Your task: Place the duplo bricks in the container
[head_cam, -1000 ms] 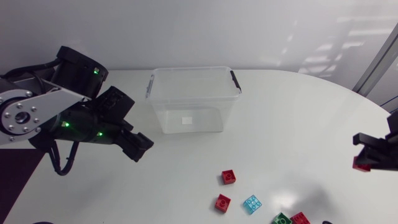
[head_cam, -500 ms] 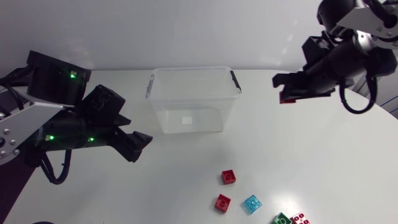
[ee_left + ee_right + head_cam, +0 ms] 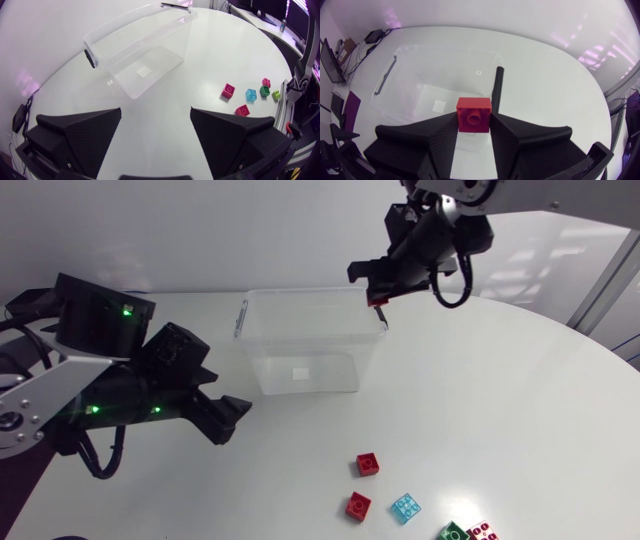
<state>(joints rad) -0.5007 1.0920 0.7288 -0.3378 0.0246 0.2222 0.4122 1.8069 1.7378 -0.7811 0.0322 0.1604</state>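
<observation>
Red brick pinched from two sides in right gripper, hanging above clear container right at its right rim, beside black handle. Left gripper fingers spread, nothing between them, low over table left of container. Loose bricks lie near right. Risk: release this close to rim, brick likely clips wall or handle and bounces out onto table. Drop height adds bounce. Safer: shift left over container middle, then let go.

Glossy white round table, soft reflections
</observation>
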